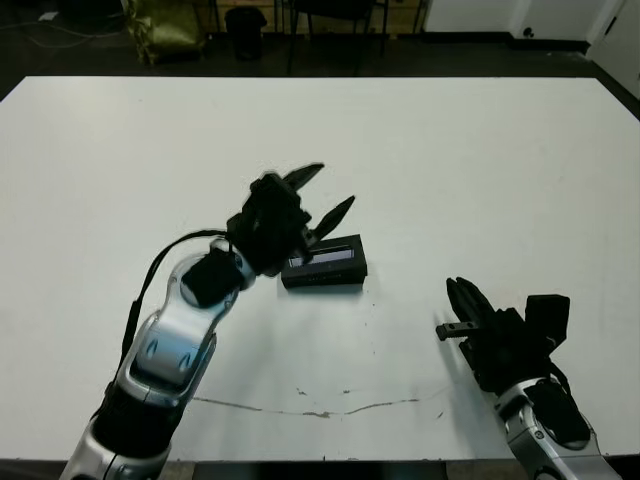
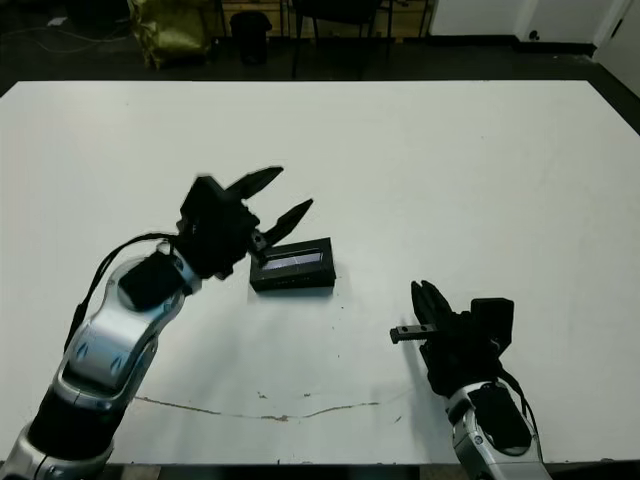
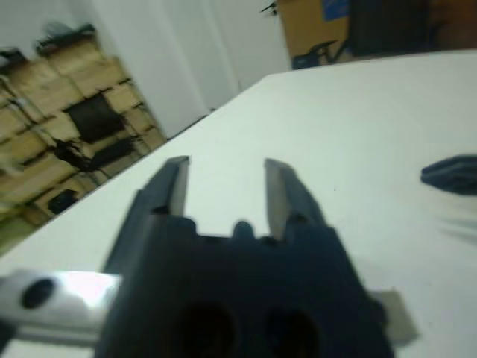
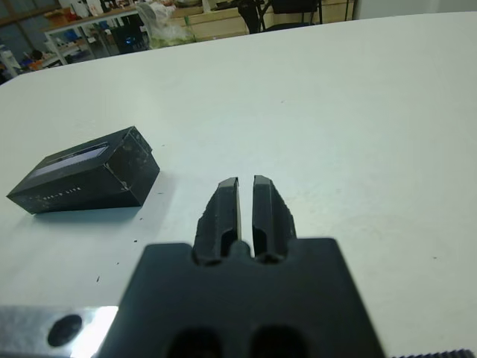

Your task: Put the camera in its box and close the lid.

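Observation:
The lid [image 1: 324, 256], black with a glossy bluish strip on top, lies flat on the white table [image 1: 480, 160] near the middle. It also shows in the right wrist view as a closed black package [image 4: 82, 175]. It covers the box, whose white lining is hidden. The camera is out of view. My left gripper [image 1: 336, 184] hangs open just above and left of the lid, fingers [image 3: 173, 186] spread with nothing between them. My right gripper [image 1: 458, 285] is shut and empty, low over the table to the lid's right and nearer to me, its fingertips [image 4: 229, 195] pressed together.
A thin dark line [image 1: 320, 410] runs across the table near its front edge. Beyond the far edge stand chairs, a yellow-green bag [image 1: 165, 30] and a dark bin [image 1: 245, 25]. Bare white tabletop surrounds the package.

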Motion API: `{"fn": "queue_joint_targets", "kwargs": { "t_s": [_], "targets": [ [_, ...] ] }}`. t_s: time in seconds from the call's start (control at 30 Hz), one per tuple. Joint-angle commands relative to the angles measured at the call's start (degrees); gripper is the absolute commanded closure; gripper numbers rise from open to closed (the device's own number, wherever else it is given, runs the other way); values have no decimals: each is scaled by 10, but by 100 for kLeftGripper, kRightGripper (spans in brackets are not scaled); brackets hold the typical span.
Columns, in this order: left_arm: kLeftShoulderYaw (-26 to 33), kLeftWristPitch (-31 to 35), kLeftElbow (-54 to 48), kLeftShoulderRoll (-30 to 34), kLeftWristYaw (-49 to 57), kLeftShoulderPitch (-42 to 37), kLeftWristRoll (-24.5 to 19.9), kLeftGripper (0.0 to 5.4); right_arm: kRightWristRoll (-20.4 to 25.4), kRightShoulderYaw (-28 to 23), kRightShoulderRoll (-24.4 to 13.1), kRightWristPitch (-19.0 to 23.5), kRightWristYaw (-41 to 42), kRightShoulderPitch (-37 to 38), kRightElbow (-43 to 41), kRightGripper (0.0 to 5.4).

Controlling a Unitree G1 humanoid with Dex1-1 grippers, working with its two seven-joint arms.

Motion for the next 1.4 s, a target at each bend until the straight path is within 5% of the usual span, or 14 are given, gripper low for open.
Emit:
{"fn": "queue_joint_targets", "kwargs": {
  "t_s": [0.03,0.2,0.9,1.4],
  "targets": [
    [-17,-12,-10,13,18,21,32,412,-6,2,-5,20,-7,4,-11,540],
    [-35,-1,-20,18,20,21,63,538,-9,1,-7,15,-4,2,-3,540],
    [-90,53,135,-52,79,-48,133,538,-7,5,2,35,-17,6,-19,540],
    [-70,128,159,-69,37,-32,73,538,7,-2,1,23,-2,3,-2,540]
  ]
}}
